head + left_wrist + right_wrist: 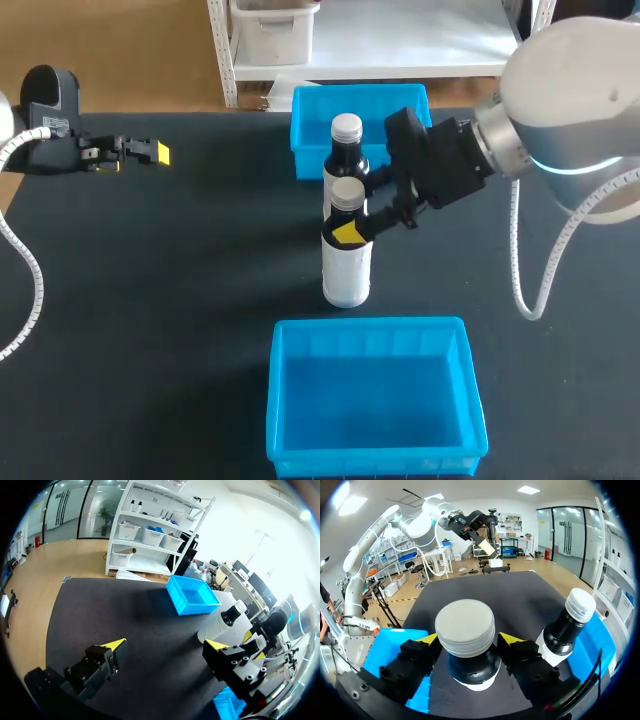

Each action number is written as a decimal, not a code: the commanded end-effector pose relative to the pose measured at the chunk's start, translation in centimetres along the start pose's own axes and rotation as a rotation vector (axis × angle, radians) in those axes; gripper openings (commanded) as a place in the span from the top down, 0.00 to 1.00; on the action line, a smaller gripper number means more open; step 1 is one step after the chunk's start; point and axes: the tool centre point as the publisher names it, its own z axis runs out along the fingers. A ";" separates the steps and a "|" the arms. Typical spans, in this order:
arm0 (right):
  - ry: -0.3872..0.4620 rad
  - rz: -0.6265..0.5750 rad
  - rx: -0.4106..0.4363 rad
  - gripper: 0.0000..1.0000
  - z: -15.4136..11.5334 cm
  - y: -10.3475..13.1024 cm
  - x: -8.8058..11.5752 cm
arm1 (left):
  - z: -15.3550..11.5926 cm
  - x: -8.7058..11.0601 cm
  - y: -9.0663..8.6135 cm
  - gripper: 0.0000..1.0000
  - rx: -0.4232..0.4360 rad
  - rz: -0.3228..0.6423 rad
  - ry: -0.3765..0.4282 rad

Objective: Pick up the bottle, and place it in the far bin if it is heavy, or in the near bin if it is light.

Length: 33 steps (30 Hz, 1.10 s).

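The dark bottle with a white label and silver cap stands upright in the middle of the table, between the two bins. My right gripper is around its upper part, one yellow tip showing at the shoulder. In the right wrist view the bottle fills the gap of the gripper, and both fingers are closing on its dark sides. My left gripper hovers open at the far left, nothing between its fingers. From the left wrist, the bottle stands on the near side of the far bin.
A second, similar bottle stands just behind the first one, against the far blue bin. The near blue bin sits at the front edge. In the right wrist view the second bottle stands close beside the gripper.
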 end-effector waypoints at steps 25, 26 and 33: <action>-0.009 0.007 0.064 0.57 -4.1 -0.8 -0.3 | 0.0 0.0 0.0 0.00 0.000 0.000 0.000; -0.008 0.012 0.078 0.58 -4.8 -1.0 -0.3 | 0.0 0.0 0.0 0.00 0.000 0.000 0.000; 0.013 0.073 0.178 0.59 -9.5 -2.3 1.0 | 0.0 0.0 0.0 0.00 0.000 0.000 0.000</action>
